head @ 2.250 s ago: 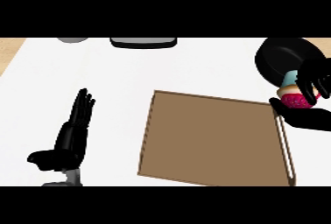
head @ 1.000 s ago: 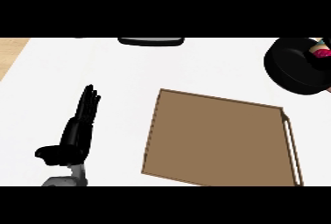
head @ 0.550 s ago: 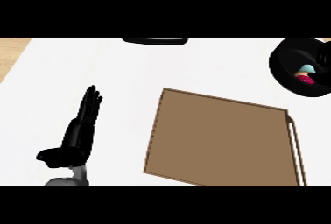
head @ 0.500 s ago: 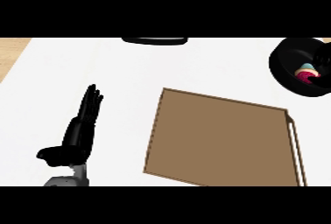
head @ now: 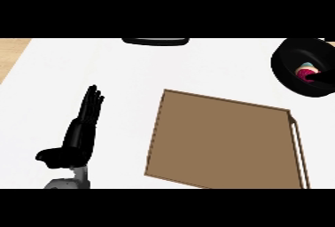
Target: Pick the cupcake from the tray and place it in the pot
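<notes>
The left hand (head: 77, 137) rests at about eight o'clock on the white counter (head: 118, 66), fingers straight and together, holding nothing. Just to its right lies the brown tray (head: 222, 142), bare on top. At two o'clock the black pot (head: 297, 66) holds the cupcake (head: 306, 72). A dark shape beside the cupcake may be the right hand; its fingers cannot be made out.

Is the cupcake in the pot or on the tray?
In the pot: the cupcake shows inside its black rim, apart from the brown tray.
</notes>
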